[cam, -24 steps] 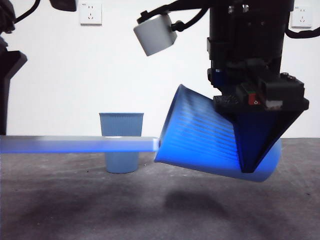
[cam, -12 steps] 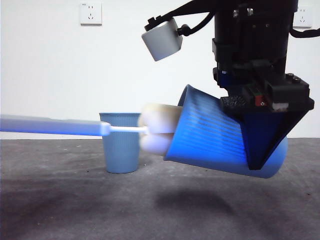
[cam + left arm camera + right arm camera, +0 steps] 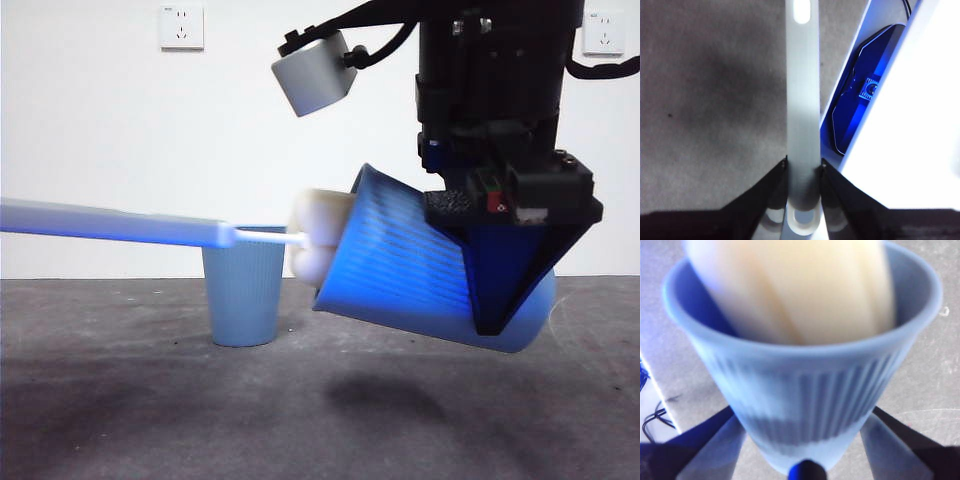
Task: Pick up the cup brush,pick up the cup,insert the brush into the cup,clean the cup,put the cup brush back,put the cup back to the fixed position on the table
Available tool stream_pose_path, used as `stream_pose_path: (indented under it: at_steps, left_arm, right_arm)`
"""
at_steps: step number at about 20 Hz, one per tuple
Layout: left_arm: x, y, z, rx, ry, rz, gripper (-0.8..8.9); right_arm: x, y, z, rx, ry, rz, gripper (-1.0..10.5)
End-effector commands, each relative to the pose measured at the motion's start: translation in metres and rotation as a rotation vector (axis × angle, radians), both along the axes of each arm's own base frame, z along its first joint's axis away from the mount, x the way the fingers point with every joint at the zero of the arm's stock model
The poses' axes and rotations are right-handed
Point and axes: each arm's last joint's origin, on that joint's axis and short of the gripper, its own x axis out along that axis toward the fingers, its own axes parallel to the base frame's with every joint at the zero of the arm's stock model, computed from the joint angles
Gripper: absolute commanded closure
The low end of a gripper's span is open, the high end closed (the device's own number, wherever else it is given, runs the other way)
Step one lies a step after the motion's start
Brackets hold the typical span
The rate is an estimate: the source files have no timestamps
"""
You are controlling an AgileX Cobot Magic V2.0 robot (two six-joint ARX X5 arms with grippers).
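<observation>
My right gripper (image 3: 505,285) is shut on the blue ribbed cup (image 3: 420,265) and holds it tilted above the table, mouth toward the left of the front view. The cup fills the right wrist view (image 3: 805,390). My left gripper (image 3: 802,170) is shut on the grey handle of the cup brush (image 3: 802,100). The handle (image 3: 110,222) comes in from the left of the front view. Its cream sponge head (image 3: 318,238) sits at the cup's mouth, partly inside, and shows inside the rim in the right wrist view (image 3: 800,285).
A second blue cup (image 3: 243,290) stands upright on the dark grey table (image 3: 150,410), behind the brush neck. Two wall sockets (image 3: 181,26) are on the white back wall. A white edge and dark blue-lit equipment (image 3: 865,95) lie beside the table in the left wrist view.
The sponge head has drawn out of the cup to its mouth. The handle's left end has risen. The cup has shifted slightly left with my right gripper.
</observation>
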Motion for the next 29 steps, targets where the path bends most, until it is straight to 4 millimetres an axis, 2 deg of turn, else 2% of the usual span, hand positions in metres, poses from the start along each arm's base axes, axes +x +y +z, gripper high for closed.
stream_pose_path:
  at_steps: [1, 7, 12, 19, 29]
  left_arm:
    - [0.007, -0.007, -0.007, 0.004, 0.005, 0.005, 8.23]
    - [0.027, -0.033, -0.023, -0.027, 0.029, -0.028, 8.22]
    - [0.03, -0.036, -0.025, -0.037, 0.023, -0.023, 8.22]
    - [0.029, -0.02, -0.026, 0.042, 0.081, 0.034, 8.22]
    - [0.021, 0.009, -0.008, 0.031, 0.02, 0.128, 8.22]
  right_arm:
    - [0.001, 0.003, 0.0, 0.024, -0.001, -0.003, 9.6]
    - [0.0, 0.005, 0.0, 0.059, 0.023, 0.007, 9.6]
    - [0.001, 0.005, 0.0, 0.06, 0.022, 0.007, 9.6]
    - [0.0, 0.001, 0.0, 0.005, 0.005, 0.002, 9.6]
    - [-0.001, 0.0, 0.0, 0.002, 0.013, -0.025, 9.6]
